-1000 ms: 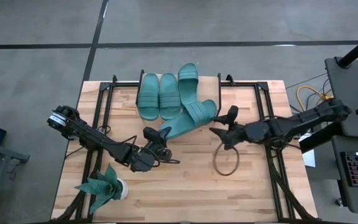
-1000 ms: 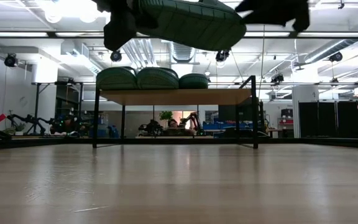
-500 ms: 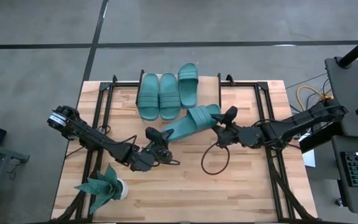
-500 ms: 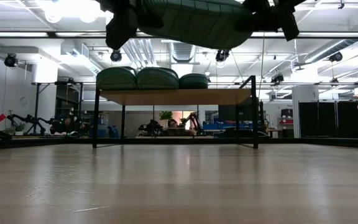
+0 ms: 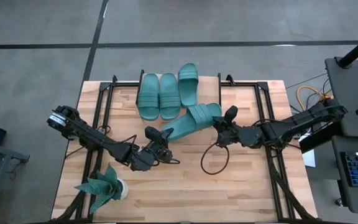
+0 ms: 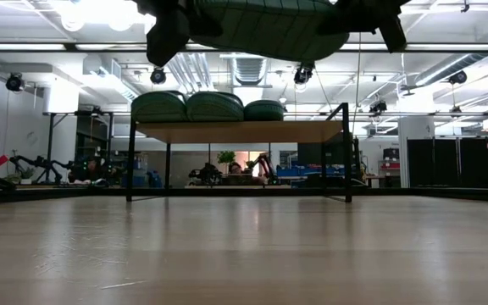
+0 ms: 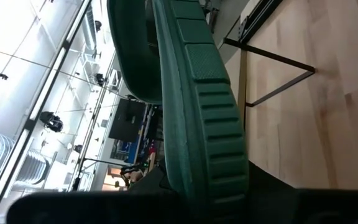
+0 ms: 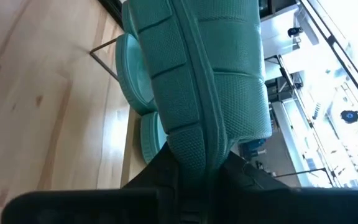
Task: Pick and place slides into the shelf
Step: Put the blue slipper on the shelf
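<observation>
Left end effector (image 5: 156, 138): mine, clamped on one end of the fourth slide (image 5: 191, 121), which I hold off the worktop (image 5: 185, 186).
Right end effector (image 5: 222, 124): mine too, pinched on the other end of that slide; my right wrist view shows its edge wedged between my dark fingers (image 8: 166, 171).
Fourth slide: hangs tilted between my two arms, just in front of the shelf (image 5: 211, 84) and near its right half.
Other three slides (image 5: 166, 94): side by side on the shelf's plank, filling the left and middle; the third sits a little farther back than the two beside it.
High view only: the teal plant in a white pot (image 5: 104, 188) at the worktop's near left corner, and a dark cable loop (image 5: 213, 163) lying below my right arm.
Low view only: the shelf (image 6: 240, 131) seen edge-on, three slide heels (image 6: 213, 107) bulging on top, bare space under the plank, the held slide (image 6: 261, 25) high in front.
Left wrist view: the ribbed sole (image 7: 204, 106) runs down its middle; a black wire leg (image 7: 272, 78) shows beyond.
In the way: the held slide probably hides the shelf's free spot from both wrist views.
Writing: none I can read.
</observation>
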{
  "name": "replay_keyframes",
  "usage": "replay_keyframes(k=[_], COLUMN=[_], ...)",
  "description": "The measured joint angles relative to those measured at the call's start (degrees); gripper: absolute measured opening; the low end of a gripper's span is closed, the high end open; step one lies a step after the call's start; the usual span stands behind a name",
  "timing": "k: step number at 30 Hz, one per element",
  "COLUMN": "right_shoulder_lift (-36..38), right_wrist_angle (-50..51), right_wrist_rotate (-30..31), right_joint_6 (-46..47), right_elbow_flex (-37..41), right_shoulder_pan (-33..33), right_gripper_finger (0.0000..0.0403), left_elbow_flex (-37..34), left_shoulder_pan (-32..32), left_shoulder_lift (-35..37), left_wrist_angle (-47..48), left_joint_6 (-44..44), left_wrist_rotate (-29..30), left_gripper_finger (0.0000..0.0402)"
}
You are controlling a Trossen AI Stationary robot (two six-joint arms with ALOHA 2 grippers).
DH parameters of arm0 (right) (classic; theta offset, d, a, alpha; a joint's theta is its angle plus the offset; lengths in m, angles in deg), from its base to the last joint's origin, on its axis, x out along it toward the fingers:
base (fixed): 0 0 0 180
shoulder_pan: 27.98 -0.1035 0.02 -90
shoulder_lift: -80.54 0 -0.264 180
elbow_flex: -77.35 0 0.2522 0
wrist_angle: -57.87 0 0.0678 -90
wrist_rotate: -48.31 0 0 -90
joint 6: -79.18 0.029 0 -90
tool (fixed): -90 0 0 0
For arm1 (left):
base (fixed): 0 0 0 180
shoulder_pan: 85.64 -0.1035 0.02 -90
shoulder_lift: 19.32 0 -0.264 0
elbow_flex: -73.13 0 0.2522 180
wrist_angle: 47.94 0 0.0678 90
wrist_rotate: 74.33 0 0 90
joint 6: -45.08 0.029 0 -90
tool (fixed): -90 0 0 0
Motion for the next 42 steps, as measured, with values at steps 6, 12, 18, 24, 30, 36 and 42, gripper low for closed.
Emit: replay_keyframes(k=[6, 12, 18, 24, 30, 36, 42], right_shoulder_lift=[0.00, 1.12, 5.59, 12.76, 14.19, 14.33, 14.32], right_wrist_angle=[-0.28, -0.15, 0.00, -11.37, -21.83, -29.75, -30.61], right_wrist_rotate=[0.09, 0.12, -0.89, -13.02, -23.84, -31.18, -30.66], right_joint_6=[0.55, 3.92, 5.22, 4.15, 0.88, -1.31, -1.25], right_elbow_flex=[0.00, 0.88, 3.45, 10.02, 16.13, 20.37, 22.09], right_shoulder_pan=[0.00, 0.91, 1.38, 1.41, 1.42, 1.33, 1.45], right_gripper_finger=[0.0043, 0.0043, 0.0043, 0.0043, 0.0043, 0.0043, 0.0043], left_elbow_flex=[0.00, -0.23, -1.24, -3.47, -6.63, -7.30, -6.85], left_shoulder_pan=[0.00, 0.29, 2.53, 5.69, 5.76, 5.79, 6.12], left_shoulder_lift=[0.00, 1.41, 7.05, 15.13, 20.91, 20.92, 18.26], left_wrist_angle=[-0.66, -1.09, 0.44, 0.32, 0.27, -0.60, -4.52], left_joint_6=[-0.13, -3.60, -5.01, -9.78, -17.87, -18.20, -16.27], left_wrist_rotate=[0.04, 0.37, -0.35, -15.30, -30.19, -34.01, -37.99], left_gripper_finger=[0.0055, 0.0153, 0.0215, 0.0229, 0.0230, 0.0230, 0.0231])
